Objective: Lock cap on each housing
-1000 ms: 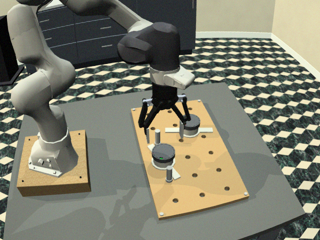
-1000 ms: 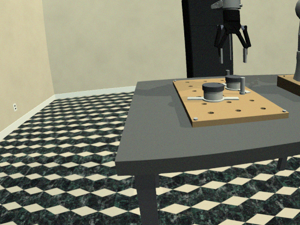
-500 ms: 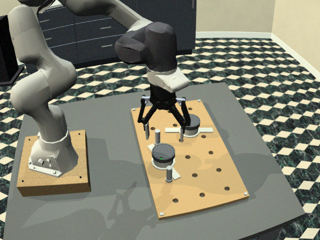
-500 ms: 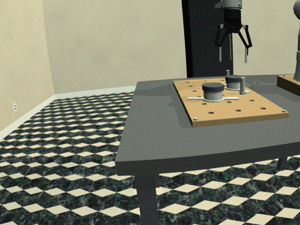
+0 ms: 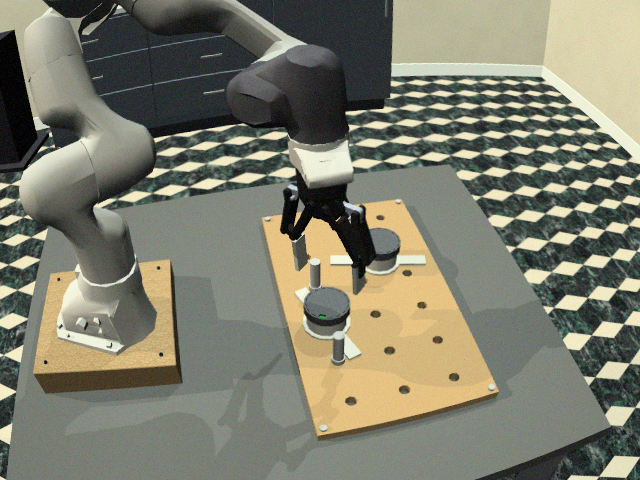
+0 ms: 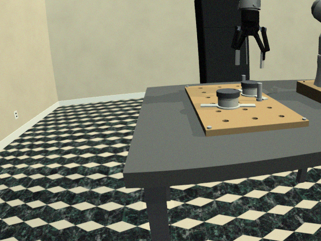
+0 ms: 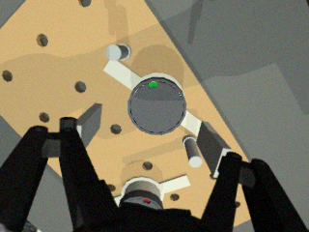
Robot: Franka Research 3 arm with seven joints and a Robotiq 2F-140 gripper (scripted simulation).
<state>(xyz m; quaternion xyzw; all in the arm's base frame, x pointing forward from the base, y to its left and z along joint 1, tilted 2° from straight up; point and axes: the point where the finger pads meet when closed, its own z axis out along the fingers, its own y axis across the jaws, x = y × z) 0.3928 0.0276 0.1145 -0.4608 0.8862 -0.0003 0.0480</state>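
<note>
Our gripper hangs above the board with its fingers wide apart and nothing between them, perhaps so they can fit around the green-marked cap.

White wrist housing: we've swung its protruding side from four to six o'clock.
Gripper: we've turned it clockwise.
</note>
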